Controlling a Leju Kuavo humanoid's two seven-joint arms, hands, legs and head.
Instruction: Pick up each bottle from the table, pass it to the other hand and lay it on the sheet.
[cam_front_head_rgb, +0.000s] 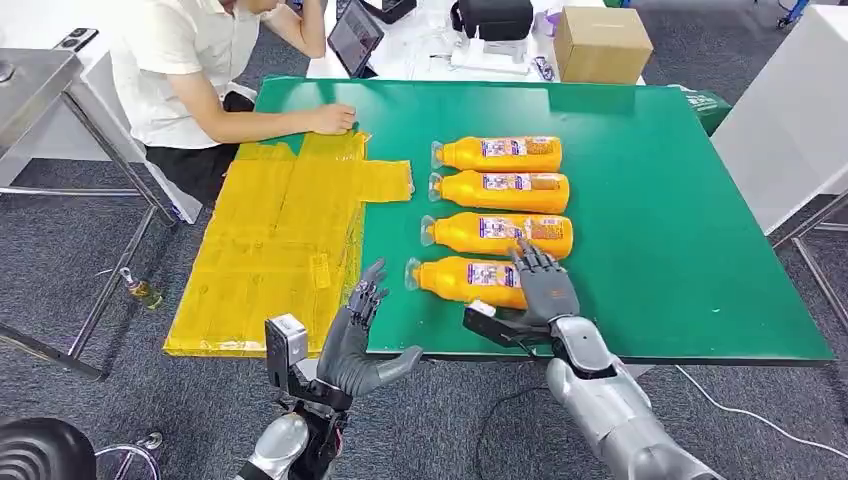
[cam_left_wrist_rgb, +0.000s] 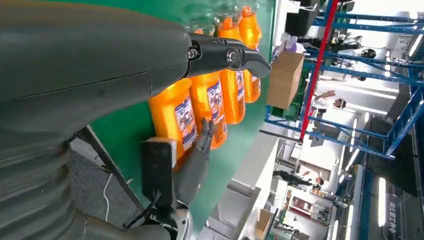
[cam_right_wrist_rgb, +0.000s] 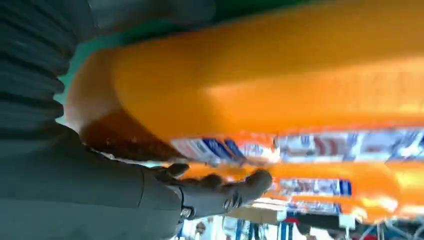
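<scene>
From the head view, we are seeing four orange bottles lying in a row on the green table (cam_front_head_rgb: 690, 230), long axes running left to right, clear caps toward the yellow sheet (cam_front_head_rgb: 280, 250). Our right hand (cam_front_head_rgb: 543, 285) is resting over the base end of the nearest bottle (cam_front_head_rgb: 462, 279), fingers spread across it rather than wrapped, so we judge it is not yet gripping. Our left hand (cam_front_head_rgb: 362, 345) is waiting released, palm up, off the near table edge below the sheet, farther from the bottle.

From the left wrist view, the left hand (cam_left_wrist_rgb: 100, 65) is holding nothing, and the bottles are lying beyond it, with the right hand against the nearest one (cam_left_wrist_rgb: 175, 117).

From the right wrist view, the nearest bottle (cam_right_wrist_rgb: 280, 85) is lying just past the fingers (cam_right_wrist_rgb: 220, 187); whether they are closing on it we cannot tell.
</scene>
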